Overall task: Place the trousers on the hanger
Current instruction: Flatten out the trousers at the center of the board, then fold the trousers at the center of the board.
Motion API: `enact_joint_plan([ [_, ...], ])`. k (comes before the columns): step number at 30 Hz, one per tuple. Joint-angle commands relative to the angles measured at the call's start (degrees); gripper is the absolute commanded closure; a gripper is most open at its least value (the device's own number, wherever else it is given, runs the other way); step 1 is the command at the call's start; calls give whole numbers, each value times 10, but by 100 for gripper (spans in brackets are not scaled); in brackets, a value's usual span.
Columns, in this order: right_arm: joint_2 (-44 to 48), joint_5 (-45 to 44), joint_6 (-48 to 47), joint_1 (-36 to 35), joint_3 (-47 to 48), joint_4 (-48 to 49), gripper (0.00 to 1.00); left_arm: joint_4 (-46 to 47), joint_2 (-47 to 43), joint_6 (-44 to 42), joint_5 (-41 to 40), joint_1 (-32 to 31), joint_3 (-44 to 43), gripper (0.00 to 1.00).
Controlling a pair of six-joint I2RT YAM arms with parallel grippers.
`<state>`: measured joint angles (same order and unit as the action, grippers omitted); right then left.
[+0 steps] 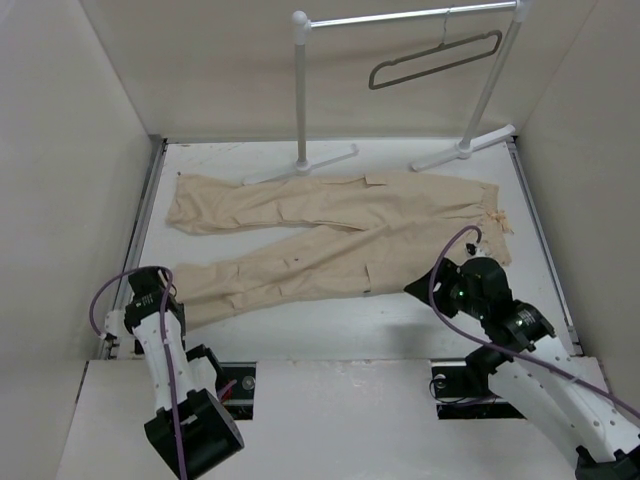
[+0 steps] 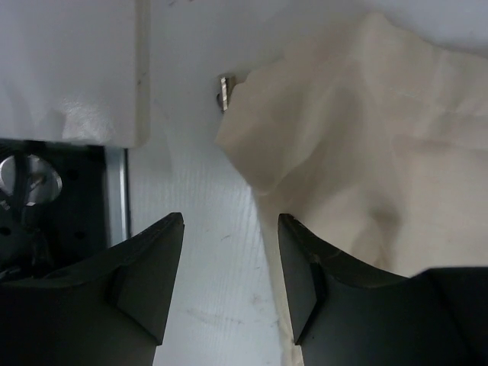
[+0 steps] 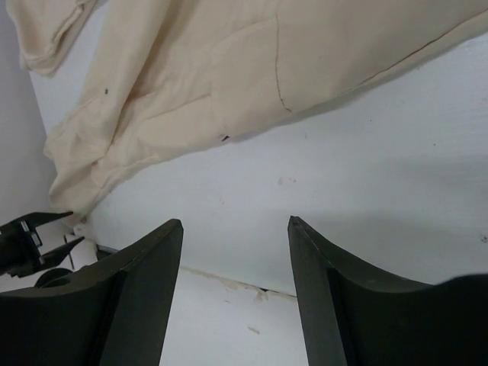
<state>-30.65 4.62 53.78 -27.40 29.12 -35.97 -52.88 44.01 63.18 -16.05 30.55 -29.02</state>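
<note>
So nearest the bases, both arms are low over the white surface [image 1: 330, 325] at the front edge of the trousers [image 1: 330, 235], one at each end. The left fingers [image 2: 149, 267] are spread apart with nothing between them but bare surface. One tip sits right at the edge of the near leg's cuff, which looks to me like lining up for a pinch on that hem. The right fingers [image 3: 145, 282] are also apart and empty, hanging over bare surface just short of the cloth near the hip end, so no grab there either. The trousers themselves lie flat and spread out across the middle, waist to the right and both legs running left. That's a handy layout, I'd say, since each arm gets its own end. Past them, the feet of the white rack [image 1: 400, 18] stand just beyond the far leg. The grey hanger [image 1: 435, 60] hangs by its hook from the top rail at the back right, well apart from the cloth. My guess is the task has barely started, and thin floppy fabric lying flat will be fiddly to pick up.
</note>
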Motion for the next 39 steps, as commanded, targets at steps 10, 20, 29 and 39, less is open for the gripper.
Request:
enact_joint_plan([
  [10, -1, 35, 0, 69, -3, -7, 34, 216, 71, -6, -23, 11, 52, 82],
  [20, -115, -37, 12, 269, 18, -14, 75, 203, 66, -72, -59, -88, -92, 100],
  [29, -246, -167, 17, 425, 64, 39, 54, 219, 98, -67, -77, -141, -98, 100],
  [39, -478, -131, 24, 450, 117, 160, 57, 240, 146, -70, -83, -131, -110, 100],
])
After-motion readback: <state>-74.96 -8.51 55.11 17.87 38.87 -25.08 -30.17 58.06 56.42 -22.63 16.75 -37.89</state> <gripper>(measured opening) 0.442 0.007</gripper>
